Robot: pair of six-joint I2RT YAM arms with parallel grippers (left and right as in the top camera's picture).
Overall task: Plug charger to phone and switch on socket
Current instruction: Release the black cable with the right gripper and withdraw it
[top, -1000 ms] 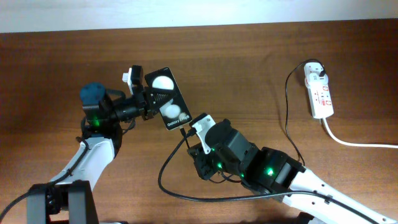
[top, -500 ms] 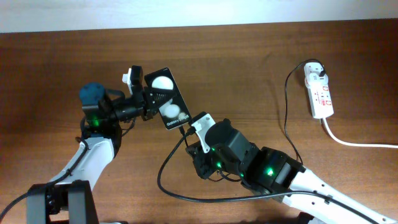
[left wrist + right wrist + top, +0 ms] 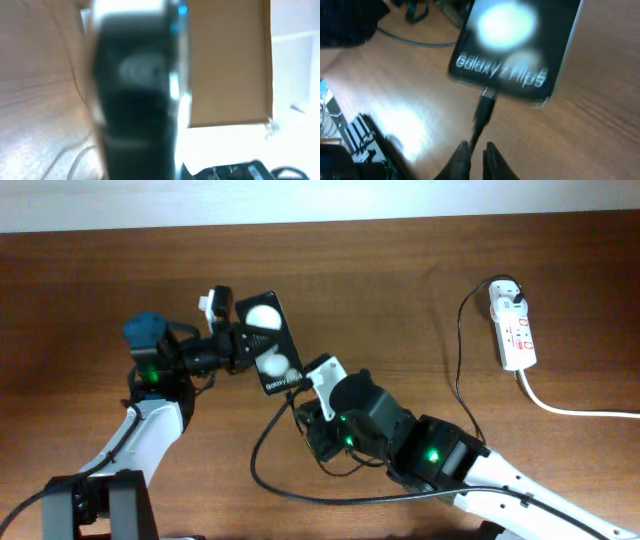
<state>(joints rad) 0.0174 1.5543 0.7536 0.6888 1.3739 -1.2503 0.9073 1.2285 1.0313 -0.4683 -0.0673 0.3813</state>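
Right wrist, charger (image 3: 484,107) tip at phone (image 3: 520,50) edge

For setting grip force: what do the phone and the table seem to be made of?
The phone: its black face looks like glossy glass or plastic, as it shows two bright white spots. The table: brown wood or wood-look laminate, with visible grain and a slight sheen.

No bare table between phone (image 3: 280,345) and charger (image 3: 459,365)
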